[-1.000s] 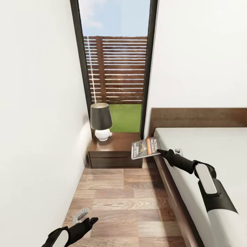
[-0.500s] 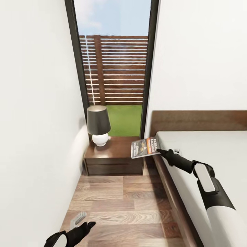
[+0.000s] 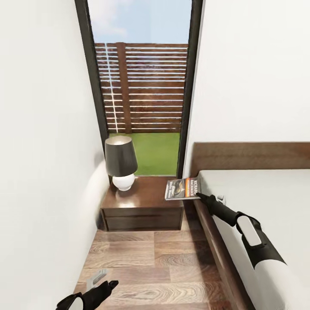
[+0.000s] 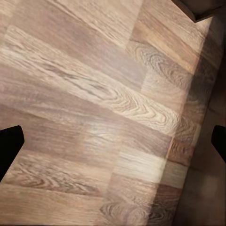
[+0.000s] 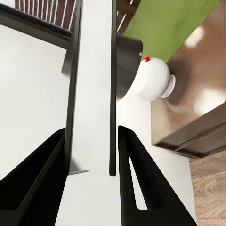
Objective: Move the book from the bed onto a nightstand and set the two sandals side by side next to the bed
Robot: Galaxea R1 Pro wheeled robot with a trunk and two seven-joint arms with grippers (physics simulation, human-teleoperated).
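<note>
The right gripper [image 3: 200, 196] was clamped on the book's [image 3: 182, 189] edge at frame centre; fairly thick, stiff

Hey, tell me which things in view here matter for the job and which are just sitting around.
For the job:
- book, held in the right claw
- nightstand
- bed

Just there:
- lamp on the nightstand
- window
- left claw, open over bare floor
</note>
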